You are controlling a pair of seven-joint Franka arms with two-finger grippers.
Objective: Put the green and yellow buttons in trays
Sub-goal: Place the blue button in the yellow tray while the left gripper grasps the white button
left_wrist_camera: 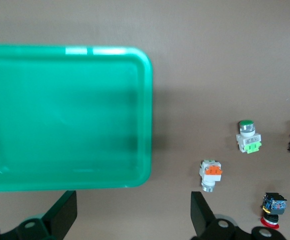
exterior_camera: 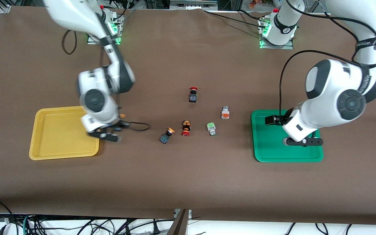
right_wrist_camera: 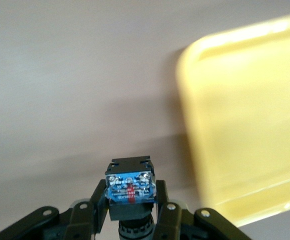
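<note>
Both shallow plastic trays, the yellow tray (exterior_camera: 49,137) and the green tray (exterior_camera: 269,153), are sitting empty on the brown counter (exterior_camera: 188,182), so nothing is placed yet. The right pincer (right_wrist_camera: 131,212) is hanging over the yellow tray's rim, clamping a yellow-capped button with a black-blue body (right_wrist_camera: 130,190). The left pincer (left_wrist_camera: 134,215), fingers apart, is moving over the green tray. Another yellow-capped button (exterior_camera: 166,135) and two pale grey-white buttons (exterior_camera: 211,128) are lying between the trays.

I can read no text anywhere: the blue label (right_wrist_camera: 130,187) on the button (right_wrist_camera: 130,192) in my right gripper (right_wrist_camera: 131,210) is illegible.
</note>
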